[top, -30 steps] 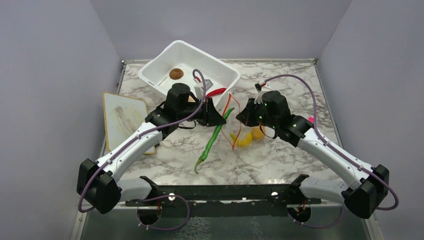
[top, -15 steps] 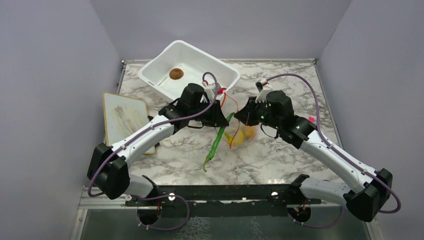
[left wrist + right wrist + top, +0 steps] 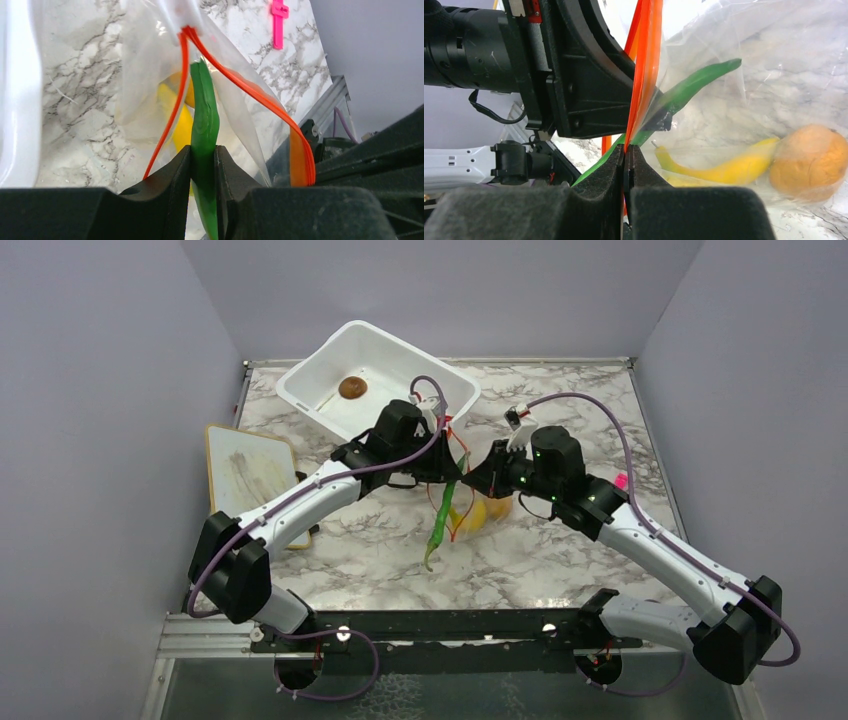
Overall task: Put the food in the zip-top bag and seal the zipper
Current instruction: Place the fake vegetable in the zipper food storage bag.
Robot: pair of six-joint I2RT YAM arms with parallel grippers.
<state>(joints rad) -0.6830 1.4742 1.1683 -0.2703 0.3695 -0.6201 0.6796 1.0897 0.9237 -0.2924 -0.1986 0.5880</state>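
My left gripper (image 3: 203, 149) is shut on the long green pod (image 3: 204, 112), whose far tip pokes between the two orange-red zipper (image 3: 176, 107) strips into the clear zip-top bag (image 3: 235, 107). In the top view the pod (image 3: 440, 520) hangs almost upright below my left gripper (image 3: 447, 468). My right gripper (image 3: 626, 151) is shut on the zipper (image 3: 644, 65) and holds the bag's mouth up. A yellow banana (image 3: 724, 169) and an orange fruit (image 3: 809, 162) lie inside the bag (image 3: 482, 512). A brown ball (image 3: 352, 387) sits in the white tub (image 3: 312, 375).
The white tub stands at the back, just behind my left gripper. A pale board (image 3: 245, 480) lies at the table's left edge. A small pink piece (image 3: 622, 480) lies on the marble beside my right forearm.
My left arm has swung right with the green pod, turning it more upright and bringing its tip into the bag's mouth. My right gripper has kept its hold on the zipper.
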